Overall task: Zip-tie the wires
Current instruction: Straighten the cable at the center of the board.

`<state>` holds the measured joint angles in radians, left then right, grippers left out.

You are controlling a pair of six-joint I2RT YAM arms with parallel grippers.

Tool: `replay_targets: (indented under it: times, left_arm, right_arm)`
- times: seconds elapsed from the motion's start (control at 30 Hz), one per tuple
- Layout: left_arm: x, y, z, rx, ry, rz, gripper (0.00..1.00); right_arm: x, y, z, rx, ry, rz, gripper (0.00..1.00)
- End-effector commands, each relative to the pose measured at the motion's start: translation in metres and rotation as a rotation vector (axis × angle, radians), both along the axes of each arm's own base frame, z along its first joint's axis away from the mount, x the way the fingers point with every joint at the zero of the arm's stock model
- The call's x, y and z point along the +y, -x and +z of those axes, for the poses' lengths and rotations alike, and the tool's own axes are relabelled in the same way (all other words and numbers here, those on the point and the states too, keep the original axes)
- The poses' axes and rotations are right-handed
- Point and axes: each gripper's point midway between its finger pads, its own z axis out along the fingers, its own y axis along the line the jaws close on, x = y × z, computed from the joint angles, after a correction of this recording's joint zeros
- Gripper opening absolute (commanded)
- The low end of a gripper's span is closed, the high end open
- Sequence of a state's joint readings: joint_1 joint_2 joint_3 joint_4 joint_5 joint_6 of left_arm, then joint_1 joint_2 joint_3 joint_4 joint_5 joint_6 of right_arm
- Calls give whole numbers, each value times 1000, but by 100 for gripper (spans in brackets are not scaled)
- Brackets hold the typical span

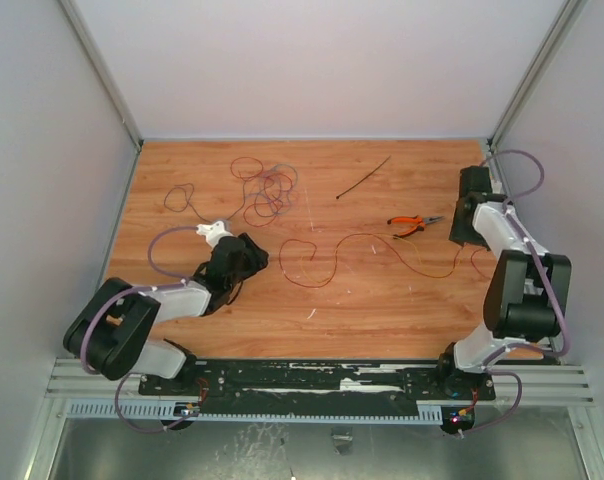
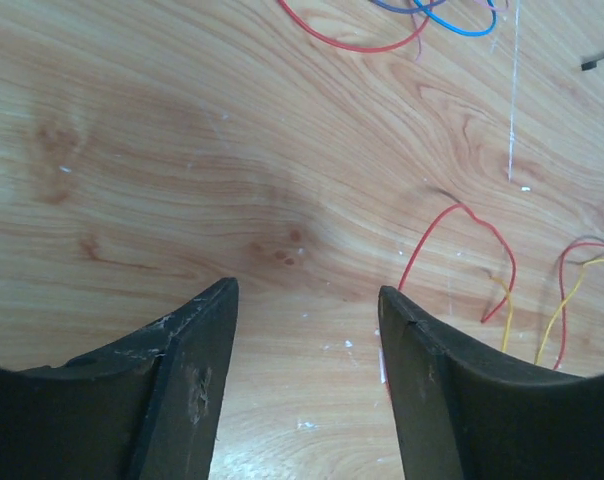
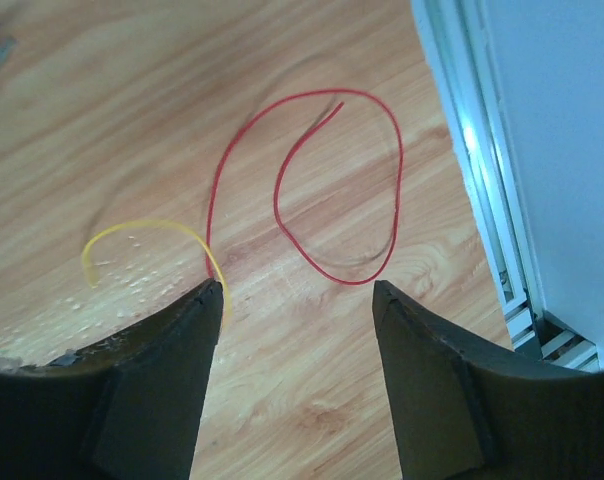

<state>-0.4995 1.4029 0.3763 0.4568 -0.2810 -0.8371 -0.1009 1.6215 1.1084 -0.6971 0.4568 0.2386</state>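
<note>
The wires are thin strands spread over the wooden table: a red, dark and purple tangle [image 1: 264, 190] at the back left, and a long red strand [image 1: 327, 258] curling across the middle to the right. The zip tie [image 1: 364, 178] lies straight behind the middle, apart from them. My left gripper [image 1: 250, 256] is open and empty just left of the long red strand; its wrist view [image 2: 307, 290] shows bare wood between the fingers and red and yellow strands [image 2: 482, 240] to the right. My right gripper [image 1: 469, 215] is open and empty [image 3: 298, 287] over a red wire loop [image 3: 387, 190] with a yellow end [image 3: 132, 226].
Orange-handled pliers [image 1: 412, 225] lie right of centre, between the zip tie and my right gripper. White walls and a metal frame rail [image 3: 482, 150] close the table's right side. A dark strip end [image 2: 602, 58] shows at the left wrist view's top right edge.
</note>
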Motion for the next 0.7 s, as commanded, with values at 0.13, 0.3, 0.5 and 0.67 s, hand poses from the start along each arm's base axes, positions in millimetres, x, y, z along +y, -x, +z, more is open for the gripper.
replay_targets:
  times: [0.13,0.3,0.5,0.67]
  left_arm:
    - [28,-6,55,-118,-114,71,81]
    - [44,-7,109,-231,-72,117,98]
    - [74,-6,165,-323,3,146,98]
    - [86,-2,203,-378,48,102,98]
  right_arm:
    - [25,-22,73,-204,-95,79,72]
    - [43,-31,109,-281,-102,127,82]
    - [134,-69,119,-366,-202,362,90]
    - [267,-114,130,-482,-389,638,93]
